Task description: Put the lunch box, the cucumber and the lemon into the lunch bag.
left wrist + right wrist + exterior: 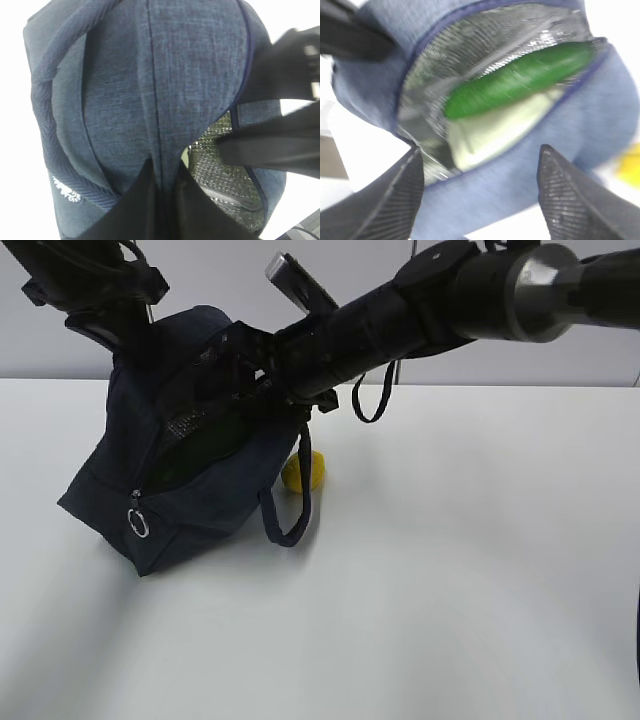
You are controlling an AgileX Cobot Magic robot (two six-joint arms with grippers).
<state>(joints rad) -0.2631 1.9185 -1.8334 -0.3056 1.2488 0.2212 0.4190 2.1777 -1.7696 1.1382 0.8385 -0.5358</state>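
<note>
The navy lunch bag (pixel 190 480) stands tilted on the white table, its mouth open toward the right arm. My left gripper (pixel 164 172) is shut on a fold of the bag's top fabric and holds it up. Inside, against the silver lining (pixel 470 45), the green cucumber (pixel 520 80) lies on the lunch box (pixel 495 130), whose pale green lid shows. My right gripper (pixel 480 160) is open and empty just outside the bag's lower rim. The yellow lemon (pixel 302 472) rests on the table beside the bag, behind a loop handle (pixel 290 510); it shows in the right wrist view as well.
The right arm (pixel 420 300) crosses over the middle of the table to the bag's mouth. A silver ring pull (pixel 138 525) hangs at the bag's lower left corner. Bare white table (pixel 460 570) lies to the front and right.
</note>
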